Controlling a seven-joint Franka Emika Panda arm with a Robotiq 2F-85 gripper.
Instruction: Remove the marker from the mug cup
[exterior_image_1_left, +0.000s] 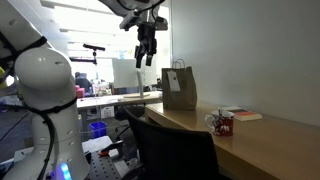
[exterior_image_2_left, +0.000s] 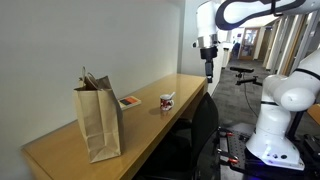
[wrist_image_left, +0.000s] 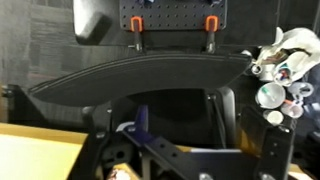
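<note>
The mug cup (exterior_image_1_left: 223, 124) is small, red and white, and stands on the wooden table near its front edge; it also shows in an exterior view (exterior_image_2_left: 167, 101). A thin whitish bit at its rim (exterior_image_1_left: 214, 120) looks like the marker, but it is too small to be sure. My gripper (exterior_image_1_left: 147, 57) hangs high in the air, just off the table's front edge and far from the mug; it also shows in an exterior view (exterior_image_2_left: 208, 68). Its fingers are spread and empty. The wrist view shows the mug at its bottom edge, but no clear marker.
A brown paper bag (exterior_image_1_left: 180, 88) stands upright on the table (exterior_image_2_left: 60, 150). A flat red-and-white book (exterior_image_1_left: 243, 114) lies beside the mug. A black chair (exterior_image_1_left: 170, 150) is pushed against the table's edge and fills the wrist view (wrist_image_left: 150, 80).
</note>
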